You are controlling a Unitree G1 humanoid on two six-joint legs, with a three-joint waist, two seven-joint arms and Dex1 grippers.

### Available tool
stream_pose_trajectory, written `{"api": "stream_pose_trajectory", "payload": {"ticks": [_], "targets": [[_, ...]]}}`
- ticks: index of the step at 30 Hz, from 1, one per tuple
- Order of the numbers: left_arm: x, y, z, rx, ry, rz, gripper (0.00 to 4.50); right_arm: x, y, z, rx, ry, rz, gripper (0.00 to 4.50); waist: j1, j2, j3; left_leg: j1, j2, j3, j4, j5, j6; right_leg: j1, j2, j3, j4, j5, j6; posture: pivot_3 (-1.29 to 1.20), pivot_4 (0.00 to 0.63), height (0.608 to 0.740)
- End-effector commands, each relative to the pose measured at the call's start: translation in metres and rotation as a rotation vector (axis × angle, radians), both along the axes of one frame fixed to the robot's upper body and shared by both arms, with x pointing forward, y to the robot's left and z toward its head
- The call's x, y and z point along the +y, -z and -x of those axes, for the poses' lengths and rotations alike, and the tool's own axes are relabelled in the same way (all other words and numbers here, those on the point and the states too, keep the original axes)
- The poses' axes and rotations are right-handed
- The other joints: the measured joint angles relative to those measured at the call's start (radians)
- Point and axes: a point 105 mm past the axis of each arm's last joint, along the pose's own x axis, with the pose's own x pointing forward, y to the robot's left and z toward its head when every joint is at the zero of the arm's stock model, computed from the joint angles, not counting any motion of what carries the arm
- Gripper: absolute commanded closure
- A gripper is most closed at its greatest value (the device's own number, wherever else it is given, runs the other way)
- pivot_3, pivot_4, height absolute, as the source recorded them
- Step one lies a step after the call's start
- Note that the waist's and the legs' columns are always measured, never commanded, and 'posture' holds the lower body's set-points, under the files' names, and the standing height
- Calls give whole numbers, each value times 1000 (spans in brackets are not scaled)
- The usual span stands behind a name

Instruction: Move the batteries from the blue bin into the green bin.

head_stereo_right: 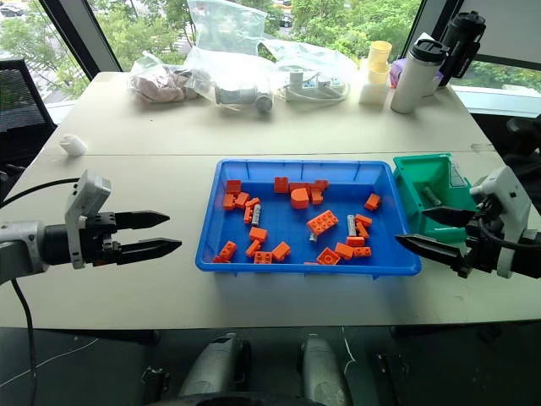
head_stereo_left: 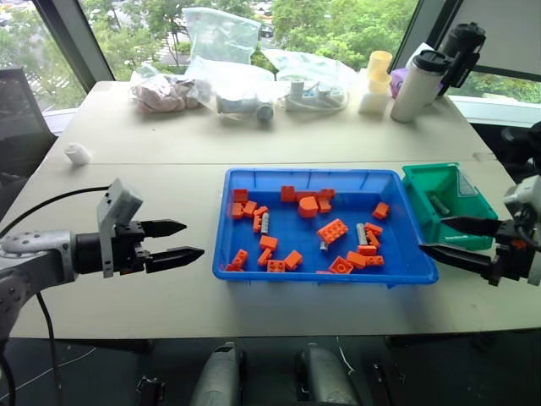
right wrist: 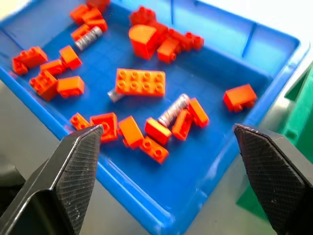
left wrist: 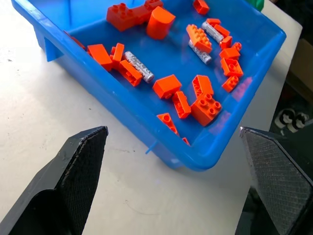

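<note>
The scene is lit brightly by daylight from the big windows (head_stereo_left: 338, 25) at the far side of the counter (head_stereo_left: 169, 203). The trees outside are seen very bright and a little washed out. The pale counter is lit evenly, and only soft shadows are cast under the blue bin (head_stereo_left: 389, 271) along its near edge. A weak shine is seen on the clear plastic bags (head_stereo_left: 220, 42) by the windows. In the wrist views, the orange bricks (right wrist: 140, 82) are shown a little soft, and the black fingers (left wrist: 73, 181) close to the camera are sharp at the edges.
</note>
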Motion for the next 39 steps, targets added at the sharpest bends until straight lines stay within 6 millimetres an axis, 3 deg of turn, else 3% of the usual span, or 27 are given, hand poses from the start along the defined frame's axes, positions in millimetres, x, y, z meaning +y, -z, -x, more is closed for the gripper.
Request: {"api": "stream_pose_trajectory", "payload": {"ticks": [1, 5, 9, 13, 17, 23, 28, 39], "targets": [[-1, -16, -10, -63, 119, -57, 0, 51, -17, -13, -70, -172, -86, 98, -3, -1, 0, 0, 0, 0, 0, 0, 0, 0, 0, 0, 0, 0, 0, 0, 150, 740], [-3, -29, -25, -117, 196, -98, 0, 109, -18, -43, -93, -276, -153, 98, -21, -1, 0, 0, 1, 0, 0, 0, 0, 0, 2, 0, 0, 0, -1, 0, 150, 740], [-8, -34, -27, -151, 234, -114, 0, 165, 10, -71, -9, -233, -163, 98, -28, -1, 0, -4, 0, 0, -1, 0, 0, -7, 1, 0, 2, 0, 0, 0, 150, 740], [-9, -36, -22, -165, 239, -120, 0, 192, 32, -78, 63, -189, -122, 98, -19, -1, 0, -22, 0, 0, 2, 1, -2, -26, -1, 0, 11, 0, 0, 0, 150, 740], [-5, -38, -17, -180, 207, -117, 0, 221, 53, -84, 86, -156, -42, 98, -27, -1, 0, -20, -1, 1, 4, 2, -3, -25, -2, 0, 11, 0, 0, 0, 150, 740], [-7, -33, -15, -173, 170, -89, 0, 234, 70, -100, 101, -89, 20, 98, -27, -1, 0, -18, -1, 1, 4, 2, -4, -24, -1, 0, 13, 0, 0, 0, 150, 740], [-9, -31, -14, -171, 150, -61, 0, 229, 77, -113, 72, -41, 108, 98, -29, -1, 0, -18, -1, 1, 4, 2, -4, -24, -1, 0, 13, 0, 0, 0, 150, 740], [-12, -28, -17, -179, 128, -36, 0, 233, 94, -108, 76, -104, 203, 98, -30, -1, 0, -17, -1, 1, 3, 2, -4, -24, -1, 0, 13, 0, 0, 0, 150, 740]]}}
